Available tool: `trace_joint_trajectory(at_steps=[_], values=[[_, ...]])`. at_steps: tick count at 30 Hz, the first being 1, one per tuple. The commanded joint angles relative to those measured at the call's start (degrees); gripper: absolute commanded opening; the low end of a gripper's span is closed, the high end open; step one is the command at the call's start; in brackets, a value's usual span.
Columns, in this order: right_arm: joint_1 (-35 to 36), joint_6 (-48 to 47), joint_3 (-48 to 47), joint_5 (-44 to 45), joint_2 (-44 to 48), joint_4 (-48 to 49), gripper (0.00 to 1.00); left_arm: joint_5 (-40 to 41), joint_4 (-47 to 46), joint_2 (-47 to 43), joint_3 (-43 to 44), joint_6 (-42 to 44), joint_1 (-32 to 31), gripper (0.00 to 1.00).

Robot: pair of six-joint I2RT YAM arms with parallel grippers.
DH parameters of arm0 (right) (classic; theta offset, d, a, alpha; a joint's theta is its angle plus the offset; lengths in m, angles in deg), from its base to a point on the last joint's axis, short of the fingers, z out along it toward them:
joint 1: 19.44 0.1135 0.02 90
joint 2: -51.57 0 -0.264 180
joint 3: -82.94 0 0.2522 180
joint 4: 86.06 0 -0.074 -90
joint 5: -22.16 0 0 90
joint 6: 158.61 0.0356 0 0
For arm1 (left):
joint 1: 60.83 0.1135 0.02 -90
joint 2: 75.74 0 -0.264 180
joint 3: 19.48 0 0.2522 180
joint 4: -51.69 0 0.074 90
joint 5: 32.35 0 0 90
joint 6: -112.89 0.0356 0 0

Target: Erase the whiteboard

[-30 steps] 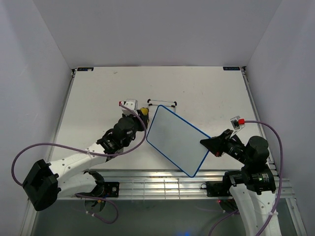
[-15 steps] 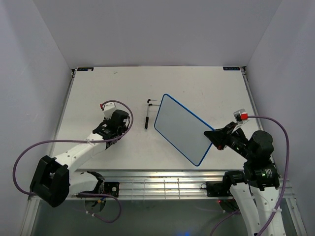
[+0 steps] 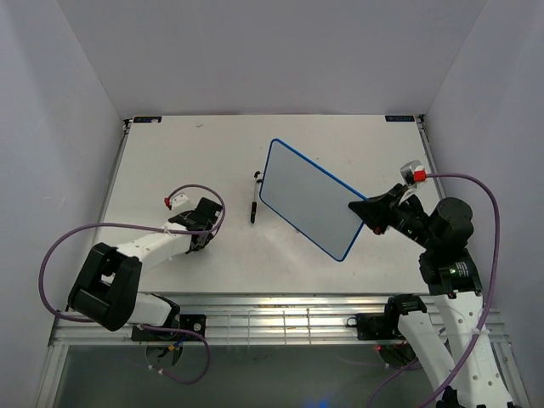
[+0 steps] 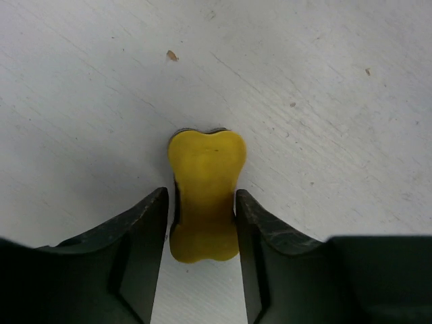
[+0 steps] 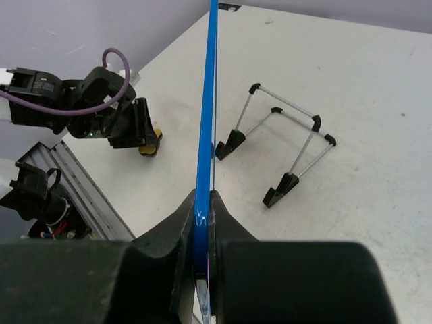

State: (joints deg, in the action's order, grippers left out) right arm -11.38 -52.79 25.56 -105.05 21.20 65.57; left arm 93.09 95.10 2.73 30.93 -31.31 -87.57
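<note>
- Left claw (image 4: 201,194) releases the yellow eraser (image 4: 206,216) down on the desk (image 3: 170,161), well left of the whiteboard (image 3: 310,197).
- Wire stand (image 5: 283,152) lies just left of the whiteboard.
- The whiteboard is lifted and tilted, its upper face blank; erasing looks done, other face unseen.
- Right claw (image 3: 367,208) clamps the whiteboard's right edge; setting it down probably remains.

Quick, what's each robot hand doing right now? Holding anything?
Left gripper: opening to release the yellow eraser.
Right gripper: closed on the whiteboard, pinching its blue edge.
</note>
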Motion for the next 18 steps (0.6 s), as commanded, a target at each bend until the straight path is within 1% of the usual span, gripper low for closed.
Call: trace_joint_trajectory(at_steps=[1,4,8,10,11,12,14,15,16,18], values=[[0.30,0.79,-4.46,-1.64,-1.44,13.37,0.08,-0.11,0.58,0.27,-0.78,-2.41,0.29,0.57],[0.30,1.76,-4.11,-1.72,-3.02,16.71,0.08,-0.28,0.67,-1.39,-0.96,-2.67,0.29,0.70],[0.30,1.77,-4.54,-3.47,-6.01,19.35,0.08,-0.02,3.39,-5.87,-0.26,-3.72,0.29,0.80],[0.21,1.06,-5.25,-5.23,-8.64,20.58,0.08,0.07,5.41,-10.96,0.27,-4.34,0.29,0.84],[0.29,0.89,-6.21,-7.76,-9.61,21.02,0.08,-0.19,5.77,-12.98,0.44,-3.91,0.29,0.92],[0.21,-0.16,-6.91,-8.83,-11.62,21.11,0.08,-0.37,6.55,-16.74,0.71,-3.47,0.29,0.98],[0.30,-1.57,-8.23,-10.94,-13.48,20.68,0.08,-0.98,7.35,-19.75,2.11,-1.28,0.29,0.98],[0.30,-2.71,-9.81,-10.87,-15.23,19.89,0.08,-2.55,7.61,-20.72,2.81,-0.05,0.29,0.98],[0.30,-5.68,-10.43,-10.86,-16.20,18.75,0.08,-3.35,8.40,-21.78,3.52,1.01,0.29,0.98],[0.30,-8.15,-12.10,-10.86,-18.92,16.64,0.08,-5.81,10.68,-21.96,6.85,2.86,0.29,0.98]])
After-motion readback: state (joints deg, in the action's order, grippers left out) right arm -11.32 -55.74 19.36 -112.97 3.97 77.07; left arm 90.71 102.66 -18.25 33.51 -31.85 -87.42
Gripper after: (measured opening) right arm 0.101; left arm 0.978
